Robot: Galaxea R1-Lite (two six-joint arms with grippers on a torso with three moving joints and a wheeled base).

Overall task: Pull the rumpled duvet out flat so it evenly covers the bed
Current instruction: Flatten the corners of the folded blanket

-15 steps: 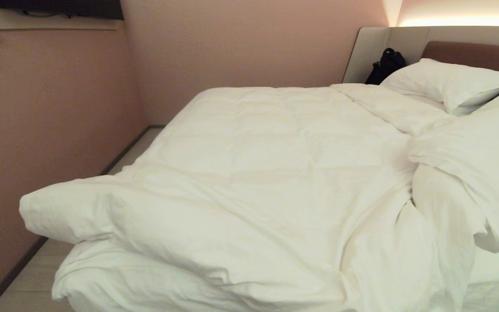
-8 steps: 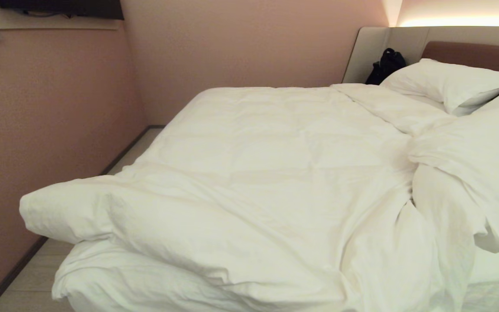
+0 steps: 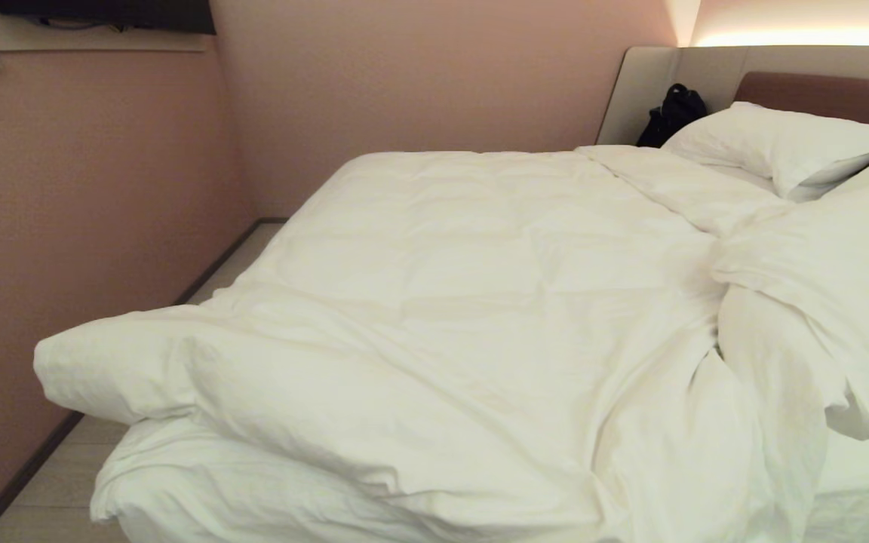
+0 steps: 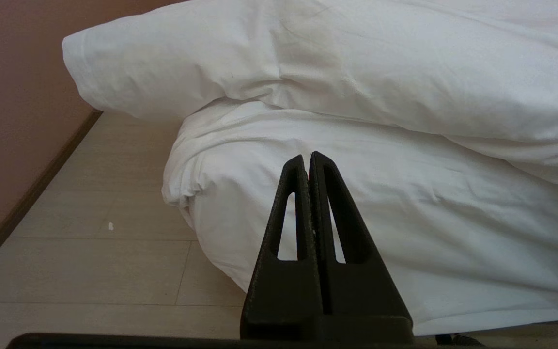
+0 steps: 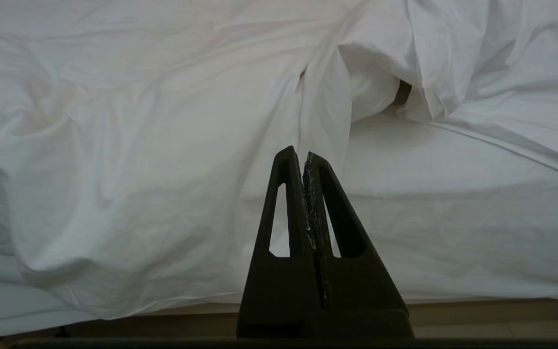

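Nothing in the head view has changed over the last second: the duvet [image 3: 465, 332] lies as before, bunched on the bed [image 3: 857, 483], with one corner overhanging the floor and a folded-back heap near the pillow [image 3: 774, 143]. The left claw [image 4: 309, 157] and right claw [image 5: 302, 154] are both pressed closed on nothing, short of the bedside. The pulling has not begun.

White duvet [image 3: 465, 302] rumpled, bunched across bed [image 3: 868, 471].

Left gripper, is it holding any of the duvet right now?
No, the left gripper is shut on nothing, short of the bed, with the duvet above it.
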